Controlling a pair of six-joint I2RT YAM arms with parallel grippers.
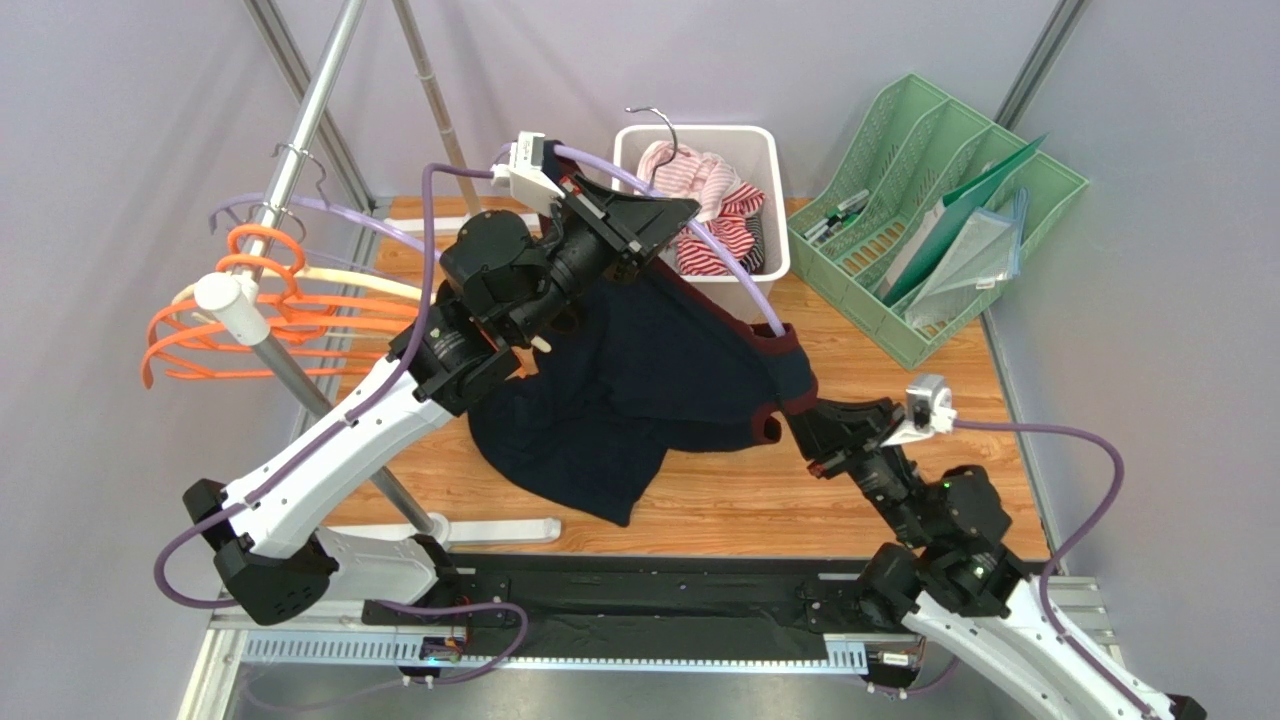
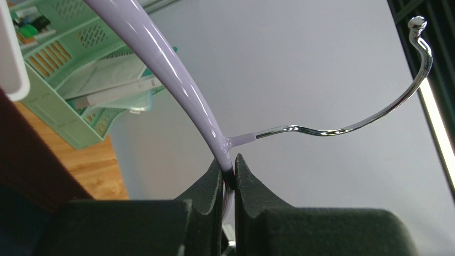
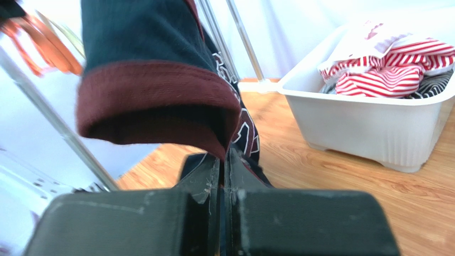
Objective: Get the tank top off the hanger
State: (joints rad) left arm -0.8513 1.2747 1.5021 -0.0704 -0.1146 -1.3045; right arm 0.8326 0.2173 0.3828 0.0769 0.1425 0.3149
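Note:
A dark navy tank top (image 1: 631, 398) with maroon trim hangs from a lavender hanger (image 1: 736, 270) above the wooden table. My left gripper (image 1: 673, 218) is shut on the hanger, just below its chrome hook (image 2: 374, 114); in the left wrist view the jaws (image 2: 228, 178) pinch the lavender bar (image 2: 160, 50). My right gripper (image 1: 793, 420) is at the garment's right end, by the hanger's tip. In the right wrist view it (image 3: 224, 160) is shut on the folded maroon hem (image 3: 155, 96) of the tank top.
A white bin (image 1: 769, 150) of striped clothes stands at the back, with a green desk organizer (image 1: 939, 210) to its right. At the left, a metal rack pole (image 1: 286, 195) carries orange hangers (image 1: 226, 323). The rack's base (image 1: 481, 528) lies near the table's front.

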